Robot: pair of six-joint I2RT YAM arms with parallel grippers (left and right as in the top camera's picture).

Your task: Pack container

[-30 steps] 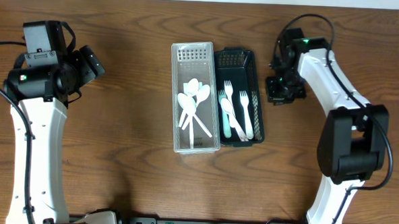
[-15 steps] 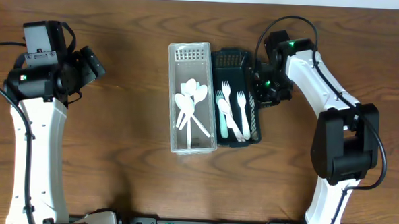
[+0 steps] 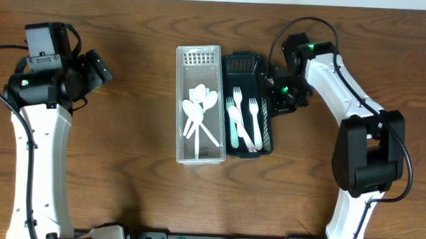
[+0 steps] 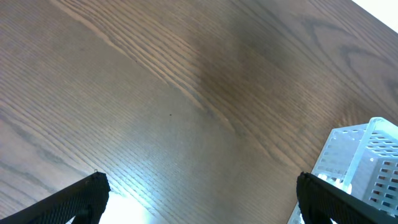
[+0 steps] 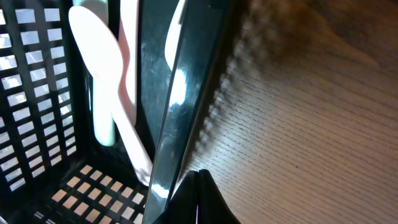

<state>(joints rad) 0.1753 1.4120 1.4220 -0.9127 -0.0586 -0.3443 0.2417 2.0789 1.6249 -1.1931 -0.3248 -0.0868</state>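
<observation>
Both baskets have slid toward the left edge of the tabletop [image 3: 124,166] since a second ago, and the right gripper [image 3: 281,94] has come in after them; it is closed, fingertips together with nothing between, and bears on the outer long wall of the black basket [image 3: 246,63]; I judge this a shove, not a grasp. Inside that wall lie the white forks [image 3: 250,121] beside a teal-handled piece [image 3: 233,127]; the black basket's other long wall touches the white basket [image 3: 200,58], so one push carries both, the white spoons [image 3: 199,108] riding along. Contact sits near the middle of the wall, which may slide the pair straight instead of swinging them. Bare wood lies wide open toward the left and near edges; the far edge is close behind the baskets. The left gripper [image 4: 199,199] hangs spread open over bare wood near the left edge, holding nothing.
</observation>
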